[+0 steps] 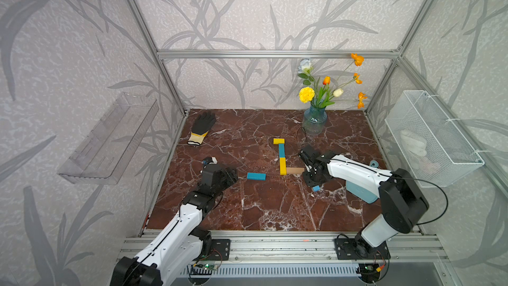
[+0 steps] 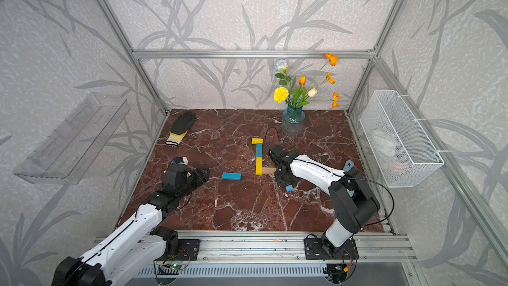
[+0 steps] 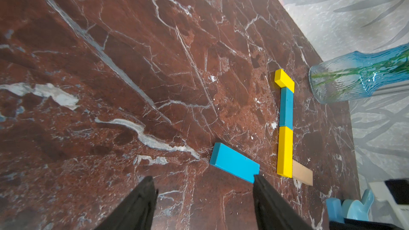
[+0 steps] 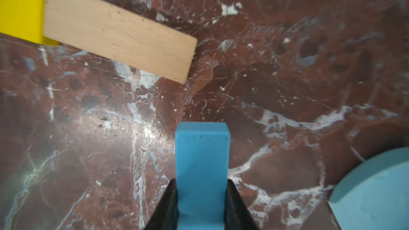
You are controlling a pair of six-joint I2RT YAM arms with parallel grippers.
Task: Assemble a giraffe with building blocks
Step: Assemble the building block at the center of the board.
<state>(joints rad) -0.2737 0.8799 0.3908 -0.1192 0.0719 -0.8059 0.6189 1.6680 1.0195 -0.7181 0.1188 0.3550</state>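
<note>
Currently the leg stage is in hand, I'd say: the giraffe [image 1: 282, 158] has head, neck & body down, no legs yet. Right jaws pinch the held blue block [image 4: 201, 151] by its long sides, one end poking past the tips, apart from the tan block [image 4: 115, 32] & farther from the vase [image 1: 314, 122] than it. Next move prob. calls for bringing that end up to the tan block's edge away from the vase, at a slant, then releasing w/o shoving the tan block off the neck; it lies loose, so a nudge could shift it. Left jaws are spread w/ nothing btwn them, facing the loose blue block [image 3: 234, 165], flat & well apart from the vase; likely leg no. 2.

Looks: flat on the surface [image 1: 261, 210], just in front of the vase. Short yellow head [image 1: 278, 141] sits nearest the vase, crosswise; blue neck block [image 1: 281, 150] & yellow neck block [image 1: 283, 165] run end to end, touching, straight away from the vase. Tan block butts the yellow one's far end at a right angle. Farther from the vase, partly hidden by the right arm [image 1: 354, 171], a light-blue scoop [image 1: 360, 191].
</note>
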